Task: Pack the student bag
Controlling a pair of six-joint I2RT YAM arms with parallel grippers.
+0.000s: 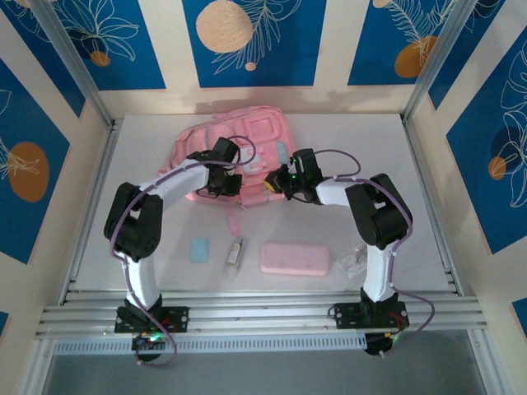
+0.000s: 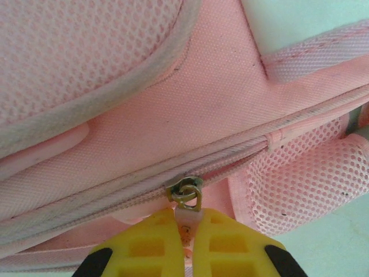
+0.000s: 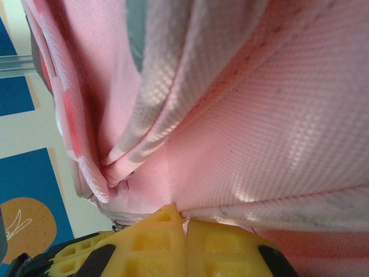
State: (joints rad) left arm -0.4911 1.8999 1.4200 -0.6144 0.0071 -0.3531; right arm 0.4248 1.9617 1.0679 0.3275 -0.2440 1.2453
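While the student bag [image 1: 247, 136] lies straps nearward, left tool [image 2: 184, 228] clamps its zip pull [image 2: 185, 196], right tool [image 3: 184, 225] its fabric.

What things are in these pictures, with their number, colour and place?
backpack: one, pink, far middle of the table
zip pull: one, metal, on the backpack's zip
pencil case: one, pink, near side, right of middle
small block: one, light blue, near side, left
small tube: one, whitish, between small block and pencil case
clear wrapper: one, transparent, right of the pencil case
table: one, white, under everything
left gripper: one, yellow fingers, shut on the zip pull
right gripper: one, yellow fingers, shut on backpack fabric
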